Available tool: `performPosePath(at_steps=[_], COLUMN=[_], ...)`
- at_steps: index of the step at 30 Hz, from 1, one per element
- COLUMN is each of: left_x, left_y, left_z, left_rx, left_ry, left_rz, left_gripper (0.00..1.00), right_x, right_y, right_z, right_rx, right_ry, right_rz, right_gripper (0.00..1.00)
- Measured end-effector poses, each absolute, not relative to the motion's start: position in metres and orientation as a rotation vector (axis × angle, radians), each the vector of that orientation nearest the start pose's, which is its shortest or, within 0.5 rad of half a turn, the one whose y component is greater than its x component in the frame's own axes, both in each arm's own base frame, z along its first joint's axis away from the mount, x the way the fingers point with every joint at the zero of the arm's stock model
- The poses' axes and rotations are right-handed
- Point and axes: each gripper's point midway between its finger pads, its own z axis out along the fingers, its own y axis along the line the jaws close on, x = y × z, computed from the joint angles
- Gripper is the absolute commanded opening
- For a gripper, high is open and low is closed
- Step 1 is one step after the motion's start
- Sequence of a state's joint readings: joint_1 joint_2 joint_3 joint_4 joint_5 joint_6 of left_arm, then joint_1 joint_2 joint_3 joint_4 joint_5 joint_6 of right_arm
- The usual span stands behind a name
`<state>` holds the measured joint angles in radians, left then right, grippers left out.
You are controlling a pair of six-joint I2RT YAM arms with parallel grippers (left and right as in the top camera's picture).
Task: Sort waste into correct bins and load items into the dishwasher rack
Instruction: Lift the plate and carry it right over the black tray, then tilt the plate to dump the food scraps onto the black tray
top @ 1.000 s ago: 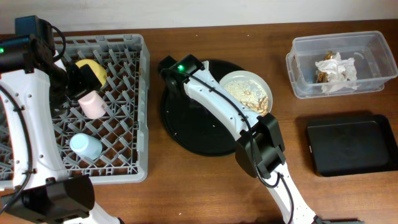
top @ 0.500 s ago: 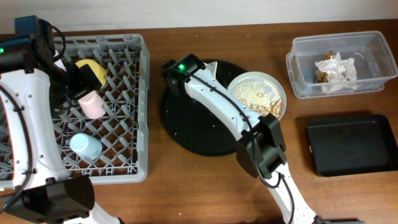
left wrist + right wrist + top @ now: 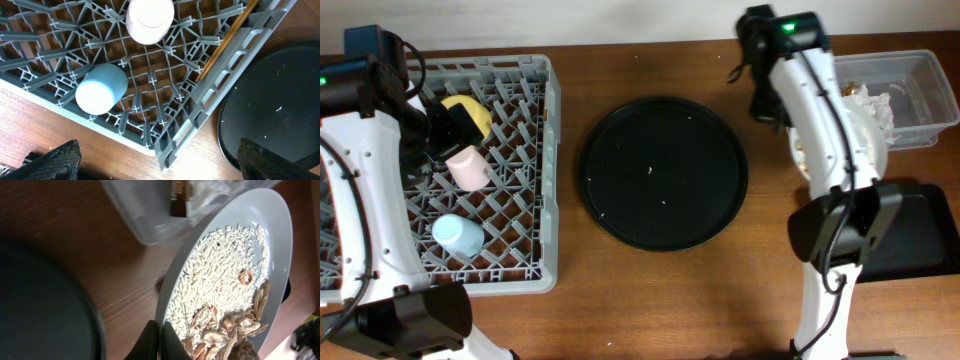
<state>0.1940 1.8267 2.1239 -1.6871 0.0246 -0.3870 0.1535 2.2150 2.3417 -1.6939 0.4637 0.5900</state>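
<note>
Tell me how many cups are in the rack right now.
2 in the dishwasher rack: pink cup near its middle, light-blue cup toward its near edge. The left arm hides part of it.

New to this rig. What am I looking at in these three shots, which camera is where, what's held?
Two robot arms at a wooden table. The wide picture looks down from above; the other two come from cameras on each arm's wrist. On the left sits a grey dishwasher rack holding a yellow bowl, a pink cup, a blue cup and chopsticks. The left tool hovers over it, open and empty. In the middle lies a round black tray. The right tool grips the rim of a plate of rice and brown scraps beside the clear tub, which holds a napkin. A flat black bin lies nearby.
</note>
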Motion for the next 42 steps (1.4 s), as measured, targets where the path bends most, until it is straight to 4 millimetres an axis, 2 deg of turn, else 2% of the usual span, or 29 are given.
performPosePath(at_steps=[8,12,21,24,30,32,38,42], left_x=[0.342,0.342,0.342,0.342,0.342,0.342,0.342,0.342], left_y=[0.063,0.063,0.063,0.063,0.063,0.063,0.063,0.063], left_z=[0.256,0.256,0.256,0.256,0.256,0.256,0.256,0.256], left_rx=[-0.845,-0.846,-0.845,-0.845,-0.845,-0.845,-0.845,-0.845], left_ry=[2.84,2.84,2.84,2.84,2.84,2.839,2.839,2.839], left_rz=[-0.062,-0.062,-0.062,-0.062,-0.062,-0.062,-0.063,-0.062], left_gripper=[0.99,0.99,0.99,0.99,0.99,0.99,0.99,0.99], right_x=[0.403,0.397,0.401,0.399,0.389,0.39,0.376,0.368], right_y=[-0.117,-0.143,-0.161,-0.169,-0.166,-0.164,-0.183,-0.187], right_z=[0.181,0.175,0.17,0.169,0.138,0.14,0.146,0.154], right_rx=[1.028,1.201,1.376,1.414,1.498,1.492,1.534,1.502], right_ry=[2.827,2.808,2.739,2.717,2.769,2.764,2.714,2.681], right_rz=[-0.549,-0.38,-0.042,-0.009,0.168,0.269,0.506,0.705], right_gripper=[0.04,0.04,0.04,0.04,0.04,0.04,0.04,0.04])
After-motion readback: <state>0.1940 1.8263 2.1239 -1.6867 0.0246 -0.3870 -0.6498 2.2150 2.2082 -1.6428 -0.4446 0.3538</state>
